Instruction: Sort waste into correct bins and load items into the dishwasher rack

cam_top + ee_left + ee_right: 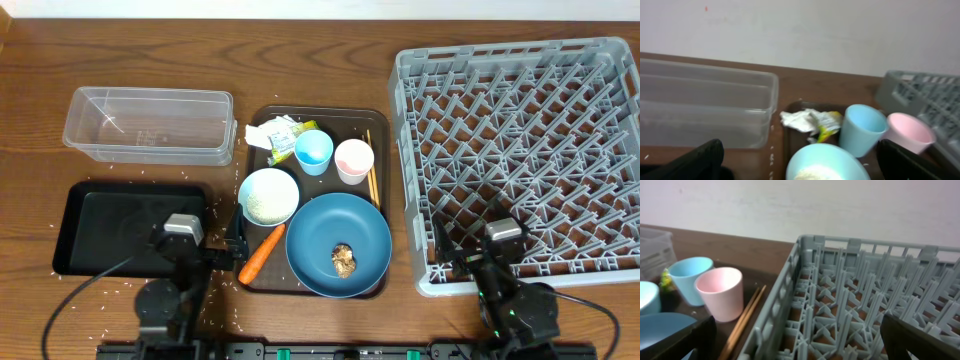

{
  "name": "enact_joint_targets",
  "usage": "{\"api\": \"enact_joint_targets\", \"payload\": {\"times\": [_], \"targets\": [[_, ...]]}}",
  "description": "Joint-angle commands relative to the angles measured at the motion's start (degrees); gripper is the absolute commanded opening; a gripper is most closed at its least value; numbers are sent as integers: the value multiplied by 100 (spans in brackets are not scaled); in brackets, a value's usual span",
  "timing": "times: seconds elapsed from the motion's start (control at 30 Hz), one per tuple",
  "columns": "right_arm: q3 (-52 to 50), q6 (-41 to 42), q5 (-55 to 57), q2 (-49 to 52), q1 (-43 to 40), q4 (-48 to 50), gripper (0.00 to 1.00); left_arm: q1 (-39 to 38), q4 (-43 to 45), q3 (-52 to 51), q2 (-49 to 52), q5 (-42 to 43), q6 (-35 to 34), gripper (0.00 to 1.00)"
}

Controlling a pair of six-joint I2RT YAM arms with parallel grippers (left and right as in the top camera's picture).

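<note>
Both hands stand spread wide and empty, raised above the near edge of the wooden surface [320, 60]. Left hand [800, 145] faces the round white bowl [827, 162] just ahead. A clear plastic tub [705, 100] lies beyond to its left, the crumpled napkin [797, 120] and yellow-green wrapper [826, 131] ahead, and the light-blue cup [860, 130] and pink cup [910, 132] to the right. Right hand [797, 322] faces the grey lattice rack [805, 245], with thin wooden chopsticks [745, 317] just left. Only the overhead view shows the carrot [261, 254] right of the left hand, the dark-blue dish [325, 235] with its brown lump [344, 259], and the glossy black tray [110, 230].
</note>
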Motion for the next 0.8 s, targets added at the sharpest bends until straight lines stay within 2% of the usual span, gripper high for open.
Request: {"api": "enact_joint_targets", "payload": {"times": [0.0, 0.17, 0.3, 0.5, 0.63, 0.77], "targets": [[868, 304, -144, 151, -37, -483, 99, 13, -271, 1082, 555, 199, -153, 98], [2186, 560, -127, 1108, -37, -1779, 99, 9, -1451, 2975, 2365, 225, -153, 98], [3346, 774, -146, 2352, -37, -2726, 99, -66, -2518, 4725, 4063, 584, -153, 98], [5104, 721, -625, 4535, -37, -3928, 99, -619, -3963, 7001, 6225, 586, -131, 98], [5709, 726, -1255, 5453, -37, -4385, 99, -916, -4135, 7420, 6996, 833, -249, 98], [5794, 776, -1613, 5958, -39, -4448, 99, -1023, -4087, 7416, 7444, 1298, -245, 98]]}}
